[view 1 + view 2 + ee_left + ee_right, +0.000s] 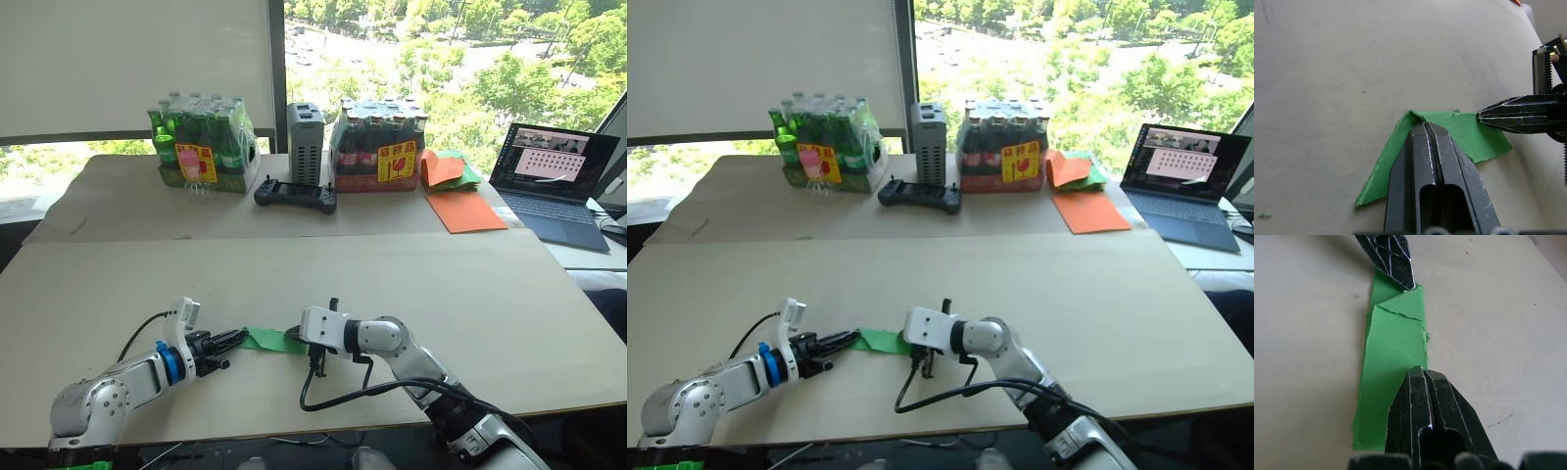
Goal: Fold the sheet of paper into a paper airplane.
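The left gripper (238, 338) and right gripper (1418, 372), fingers pressed together, pinch opposite ends of the green paper strip (273, 341). The folded green strip lies flat between them on the table (470, 294).

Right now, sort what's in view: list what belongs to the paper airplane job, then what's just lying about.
Job:
green paper, folded narrow
left hand, shut on it
right hand, shut on it

Lying about:
orange sheets
green bottle pack
dark bottle pack
controller
grey box
laptop
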### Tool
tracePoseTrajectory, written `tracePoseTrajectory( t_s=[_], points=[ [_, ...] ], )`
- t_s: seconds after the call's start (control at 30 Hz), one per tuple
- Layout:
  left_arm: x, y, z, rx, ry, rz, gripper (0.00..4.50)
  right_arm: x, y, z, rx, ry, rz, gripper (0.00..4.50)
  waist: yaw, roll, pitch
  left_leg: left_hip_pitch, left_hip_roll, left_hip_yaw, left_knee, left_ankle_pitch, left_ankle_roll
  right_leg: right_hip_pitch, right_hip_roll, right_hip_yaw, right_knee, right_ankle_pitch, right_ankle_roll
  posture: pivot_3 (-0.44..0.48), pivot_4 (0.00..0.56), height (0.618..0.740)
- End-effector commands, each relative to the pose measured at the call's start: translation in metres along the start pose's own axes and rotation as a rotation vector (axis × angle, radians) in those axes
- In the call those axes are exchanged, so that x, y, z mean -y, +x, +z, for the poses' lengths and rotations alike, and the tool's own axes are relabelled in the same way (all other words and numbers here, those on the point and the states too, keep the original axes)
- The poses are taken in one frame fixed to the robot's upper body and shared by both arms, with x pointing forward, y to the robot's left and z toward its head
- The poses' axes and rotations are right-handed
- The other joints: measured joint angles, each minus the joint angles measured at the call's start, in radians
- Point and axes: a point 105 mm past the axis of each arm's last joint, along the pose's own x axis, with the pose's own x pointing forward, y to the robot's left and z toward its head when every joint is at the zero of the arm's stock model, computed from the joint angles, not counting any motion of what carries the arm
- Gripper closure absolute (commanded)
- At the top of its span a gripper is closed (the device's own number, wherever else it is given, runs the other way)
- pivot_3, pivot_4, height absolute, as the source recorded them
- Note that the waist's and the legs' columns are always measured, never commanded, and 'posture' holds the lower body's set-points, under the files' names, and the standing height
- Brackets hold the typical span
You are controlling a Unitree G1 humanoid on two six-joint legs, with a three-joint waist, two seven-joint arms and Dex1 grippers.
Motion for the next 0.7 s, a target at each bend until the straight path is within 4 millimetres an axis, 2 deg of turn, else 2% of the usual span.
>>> tracePoseTrajectory(
  t_s=[0.03,0.2,0.37,0.57,0.7],
  points=[
    [-0.003,0.000,0.000,-0.002,-0.004,0.025,4.50,-0.017,0.003,-0.015,-0.060,0.021,0.079,4.47,0.000,0.000,0.000,0.000,0.000,0.000,0.000,0.000,0.000,0.000,0.000,0.000,0.000,0.000,0.000,0.000,0.150,0.727],
    [0.004,-0.003,0.011,0.031,0.002,-0.007,4.50,-0.011,0.001,-0.009,-0.030,0.030,0.045,4.47,0.000,0.000,0.000,0.000,0.000,0.000,0.000,0.000,0.000,0.000,0.000,0.000,0.000,0.000,0.000,0.000,0.150,0.727],
    [0.014,-0.010,0.025,0.076,0.014,-0.044,4.50,0.017,-0.004,0.018,0.108,0.051,-0.073,4.47,0.000,0.000,0.001,-0.003,0.000,0.000,0.000,0.000,0.000,-0.003,0.000,0.000,0.000,0.000,0.000,0.000,0.150,0.727],
    [0.034,-0.022,0.041,0.130,0.037,-0.100,4.50,0.048,-0.021,0.054,0.296,0.116,-0.184,4.47,0.002,-0.001,0.001,-0.006,0.000,-0.001,0.000,0.000,0.000,-0.004,-0.001,-0.001,-0.001,0.000,0.000,0.000,0.150,0.727],
    [0.043,-0.030,0.045,0.144,0.045,-0.123,4.50,0.054,-0.034,0.080,0.434,0.125,-0.194,4.47,0.001,-0.001,0.001,-0.006,0.000,-0.001,0.000,0.000,0.000,-0.004,-0.001,-0.001,-0.001,0.000,0.000,0.000,0.150,0.727]
  ],
)
